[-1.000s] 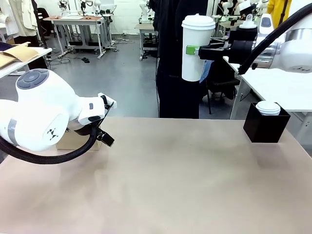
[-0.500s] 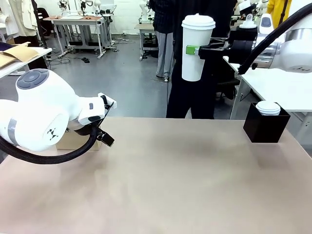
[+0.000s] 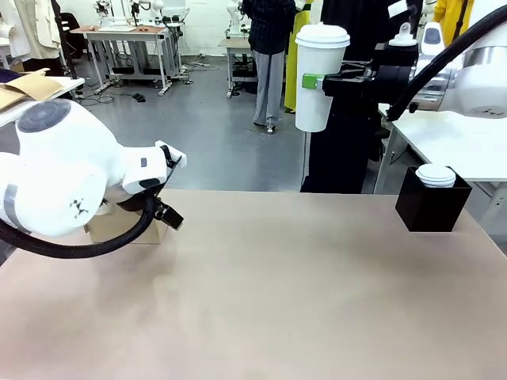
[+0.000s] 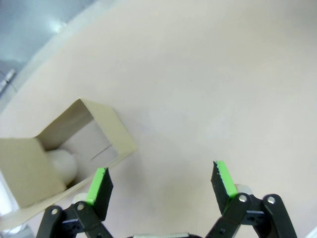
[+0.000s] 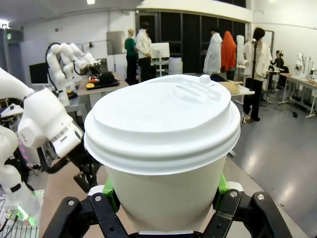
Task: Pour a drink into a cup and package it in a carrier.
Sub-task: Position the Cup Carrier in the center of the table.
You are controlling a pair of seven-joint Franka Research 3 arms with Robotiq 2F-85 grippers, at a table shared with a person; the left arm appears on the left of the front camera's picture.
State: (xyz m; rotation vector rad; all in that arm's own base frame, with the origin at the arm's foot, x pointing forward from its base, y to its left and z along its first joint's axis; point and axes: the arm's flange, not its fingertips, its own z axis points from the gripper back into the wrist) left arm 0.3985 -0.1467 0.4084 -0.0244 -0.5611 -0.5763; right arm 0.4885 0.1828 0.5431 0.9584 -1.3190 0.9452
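Observation:
My right gripper point(image 3: 315, 81) is shut on a tall white paper cup point(image 3: 319, 75) with a white lid on it, held upright high above the table's far edge. In the right wrist view the cup point(image 5: 163, 144) stands between the green pads point(image 5: 221, 184). The brown cardboard carrier point(image 3: 119, 227) sits at the table's left edge, partly hidden behind my left arm. My left gripper point(image 4: 161, 182) hangs open well above the table beside the carrier point(image 4: 106, 126), whose open slot holds a pale rounded shape point(image 4: 62, 166). The jar with the drink is out of view.
A black box point(image 3: 432, 207) with a stack of white lids stands at the table's far right. A person in dark clothes stands behind the far edge, near the held cup. The tan tabletop point(image 3: 301, 293) lies bare between the arms.
My left arm has shifted a little to the left and up. The person behind the table has moved to the right. The right arm and its cup have stayed put.

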